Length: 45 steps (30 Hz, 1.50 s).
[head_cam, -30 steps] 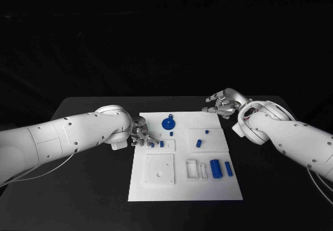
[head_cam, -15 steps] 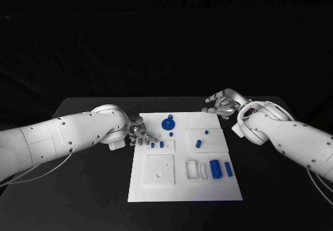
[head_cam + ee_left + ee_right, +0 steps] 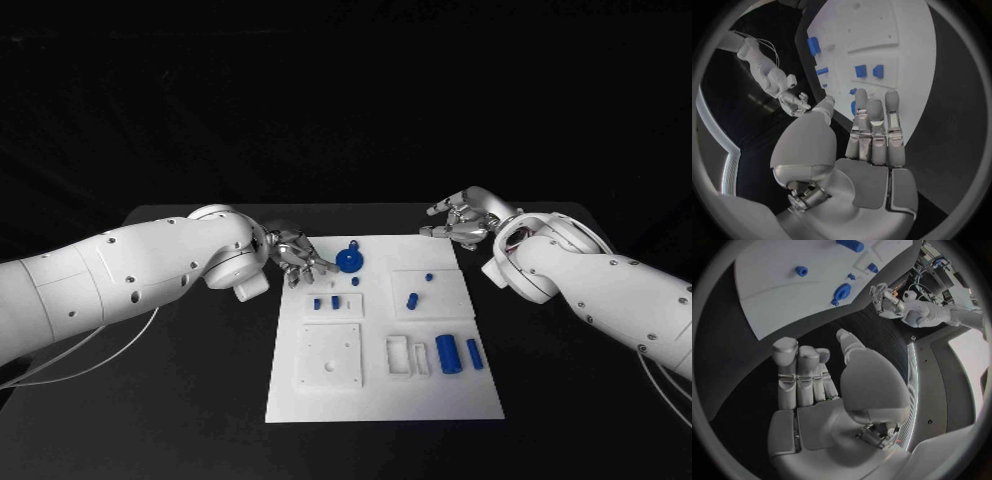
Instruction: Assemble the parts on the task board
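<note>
While both arms reach in over the black bench (image 3: 188, 400), I log the following. Task board (image 3: 382, 385): white plate, centre of the bench, long axis running near to far. Parts on it: one large blue round piece with a knob (image 3: 351, 257) at the far middle; two small blue blocks (image 3: 326, 302) side by side at mid-left, with a tiny blue piece just beyond them; a short blue peg (image 3: 413, 298) and a smaller blue stub (image 3: 428, 274) at mid-right; two blue cylinders (image 3: 459, 351) lying parallel at the near right, beside white slotted fixtures. A square white plate sits raised at the near left. Left robot hand (image 3: 297, 257): over the board's far-left edge, just left of the round piece, fingers straight and close together, holding nothing that I can see. Right robot hand (image 3: 459, 220): off the board's far-right corner, above the bench, fingers loosely curled, empty.
</note>
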{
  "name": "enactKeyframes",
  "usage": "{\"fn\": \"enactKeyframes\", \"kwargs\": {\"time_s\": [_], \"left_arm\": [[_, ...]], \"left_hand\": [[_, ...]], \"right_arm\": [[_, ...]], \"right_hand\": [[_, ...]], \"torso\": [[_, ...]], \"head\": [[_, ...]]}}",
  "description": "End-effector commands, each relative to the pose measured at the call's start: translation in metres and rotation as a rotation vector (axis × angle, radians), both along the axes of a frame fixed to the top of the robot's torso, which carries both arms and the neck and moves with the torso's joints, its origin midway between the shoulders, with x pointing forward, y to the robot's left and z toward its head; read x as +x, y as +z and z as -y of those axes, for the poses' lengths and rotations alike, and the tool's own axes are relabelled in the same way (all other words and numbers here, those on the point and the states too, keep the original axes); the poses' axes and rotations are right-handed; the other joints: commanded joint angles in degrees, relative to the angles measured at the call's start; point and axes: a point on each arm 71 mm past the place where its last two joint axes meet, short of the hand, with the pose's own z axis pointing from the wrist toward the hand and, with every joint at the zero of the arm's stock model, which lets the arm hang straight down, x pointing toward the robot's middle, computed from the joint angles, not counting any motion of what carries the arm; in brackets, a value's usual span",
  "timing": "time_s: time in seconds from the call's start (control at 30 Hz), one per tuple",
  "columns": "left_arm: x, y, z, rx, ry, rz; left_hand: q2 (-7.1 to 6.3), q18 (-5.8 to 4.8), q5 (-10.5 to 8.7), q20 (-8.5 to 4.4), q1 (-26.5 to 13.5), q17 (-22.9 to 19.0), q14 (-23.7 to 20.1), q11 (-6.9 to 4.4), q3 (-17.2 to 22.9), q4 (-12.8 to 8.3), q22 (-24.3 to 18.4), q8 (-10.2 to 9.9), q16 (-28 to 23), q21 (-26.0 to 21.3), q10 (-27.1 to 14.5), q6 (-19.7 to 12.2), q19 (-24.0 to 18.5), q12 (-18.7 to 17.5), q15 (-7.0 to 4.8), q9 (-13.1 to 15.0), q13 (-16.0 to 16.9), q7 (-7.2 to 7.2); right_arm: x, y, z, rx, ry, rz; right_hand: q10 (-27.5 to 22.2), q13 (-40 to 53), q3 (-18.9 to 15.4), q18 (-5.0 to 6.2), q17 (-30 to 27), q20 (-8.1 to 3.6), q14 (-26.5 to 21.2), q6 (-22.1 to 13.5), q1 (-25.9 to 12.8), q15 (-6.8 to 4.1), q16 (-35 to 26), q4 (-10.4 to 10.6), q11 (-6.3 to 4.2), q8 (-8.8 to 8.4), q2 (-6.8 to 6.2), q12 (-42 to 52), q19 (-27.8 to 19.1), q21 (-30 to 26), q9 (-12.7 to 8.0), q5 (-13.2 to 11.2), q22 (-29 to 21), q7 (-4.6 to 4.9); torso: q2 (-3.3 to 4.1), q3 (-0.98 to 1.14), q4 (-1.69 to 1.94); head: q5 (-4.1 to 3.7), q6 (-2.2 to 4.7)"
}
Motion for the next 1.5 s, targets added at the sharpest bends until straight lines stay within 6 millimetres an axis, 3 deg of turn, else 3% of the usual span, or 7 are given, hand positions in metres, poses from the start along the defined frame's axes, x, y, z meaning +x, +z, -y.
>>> {"fn": "enactKeyframes", "kwargs": {"time_s": [0.03,0.3,0.47,0.63,1.0,1.27,1.5], "left_arm": [[0.004,0.012,0.008,-0.079,-0.017,0.150],[0.002,0.019,0.029,-0.076,-0.190,0.401],[0.000,0.015,0.042,-0.031,-0.296,0.507],[-0.002,0.011,0.053,0.046,-0.384,0.583],[0.001,0.000,0.068,0.150,-0.475,0.573],[0.000,-0.011,0.077,0.238,-0.540,0.553],[0.000,-0.018,0.078,0.284,-0.556,0.544]], "left_hand": [[2.54,-0.73,5.79,1.24,6.8,-3.8,-2.7,1.38,1.6,-6.2,-3.1,0.0,-4.9,-4.3,-3.3,-0.1,-1.6,-5.7,1.45,-6.3,-2.6,1.16],[3.75,2.04,4.58,3.77,14.4,-13.7,-4.1,5.02,3.9,-14.1,-0.8,-0.5,-18.1,-7.5,-8.2,1.9,-5.4,-21.2,3.87,-20.9,-3.0,1.83],[3.55,2.47,0.28,4.03,14.3,-15.0,-1.9,5.39,3.1,-15.2,0.0,-0.6,-20.1,-8.4,-10.1,1.8,-4.4,-21.2,3.82,-24.3,-3.0,1.35],[3.17,2.68,-0.24,3.55,13.9,-13.4,-1.0,5.11,2.2,-15.1,0.9,-0.6,-17.3,-8.2,-9.8,2.3,-1.5,-21.2,3.34,-25.8,-3.0,1.12],[2.71,2.46,-1.16,3.60,13.3,-12.3,-1.6,4.99,1.8,-13.9,1.7,-0.6,-15.0,-10.2,-10.3,1.4,-0.2,-21.2,3.26,-26.6,-3.0,0.89],[2.30,2.31,-0.69,3.45,13.5,-12.0,-2.3,5.12,2.3,-13.7,3.6,-0.7,-13.4,-11.2,-11.6,2.2,0.2,-21.3,3.17,-26.6,-3.0,1.35],[1.67,2.33,-0.95,3.41,13.2,-12.0,-1.8,5.25,2.1,-13.2,4.6,-0.7,-12.2,-11.8,-12.8,1.6,1.1,-21.3,3.08,-26.7,-3.0,1.32]], "right_arm": [[0.000,0.000,-0.001,-0.002,0.012,0.003],[0.000,0.001,-0.001,0.014,0.017,0.018],[0.000,0.002,-0.002,0.038,0.018,0.028],[0.000,0.003,-0.002,0.082,0.017,0.040],[0.000,0.013,-0.001,0.296,0.011,0.143],[0.000,0.017,0.000,0.385,0.005,0.194],[0.000,0.018,0.000,0.402,0.005,0.200]], "right_hand": [[-0.4,-0.1,0.0,0.81,-0.2,-0.06,-0.1,-0.3,-0.6,-0.06,-0.5,0.3,0.16,-0.36,0.07,-0.4,0.4,-0.4,-0.1,0.3,5.3,0.07],[-1.3,-3.3,0.2,1.05,-2.4,-0.05,-0.7,0.9,-0.5,-0.06,-3.3,-0.1,-0.03,-0.33,0.28,-4.1,-0.4,-4.6,0.0,0.4,4.4,0.00],[-1.7,-15.7,1.3,1.49,-11.6,0.15,-1.3,1.7,-0.1,-0.07,-16.8,-0.5,-0.08,-0.27,0.48,-14.0,-2.9,-31.3,0.0,0.3,-7.3,-0.10],[-1.1,-26.0,2.6,0.70,-16.9,0.70,-1.4,2.2,0.3,0.61,-25.1,-1.2,0.05,-0.27,0.40,-20.3,-2.2,-38.5,0.1,0.4,-16.5,0.13],[-1.7,-47.7,9.4,-0.23,-29.3,3.25,-7.9,1.6,0.5,3.48,-34.8,-5.0,2.18,-0.30,0.93,-31.9,-11.0,-38.6,0.0,-0.1,-34.6,1.13],[-2.5,-56.6,15.0,0.82,-44.5,7.10,-9.9,0.8,-1.7,6.82,-46.6,-6.4,4.98,-0.28,0.28,-44.5,-18.7,-38.1,0.0,1.0,-48.2,2.05],[-1.6,-56.6,15.0,0.42,-49.2,7.04,-8.6,0.3,-2.3,6.98,-48.2,-7.1,5.12,-0.31,0.65,-46.9,-17.4,-38.0,0.0,1.1,-56.0,2.16]], "torso": [[0.00,-0.03,0.04],[0.04,-0.06,-0.11],[0.08,0.00,-0.14],[0.07,0.04,-0.19],[0.05,-0.01,-0.12],[0.09,0.01,-0.22],[0.15,-0.03,-0.05]], "head": [[-0.09,0.11],[-0.21,0.61],[-0.34,1.03],[-0.39,1.26],[-0.50,1.21],[-0.65,0.99],[-0.84,1.04]]}}
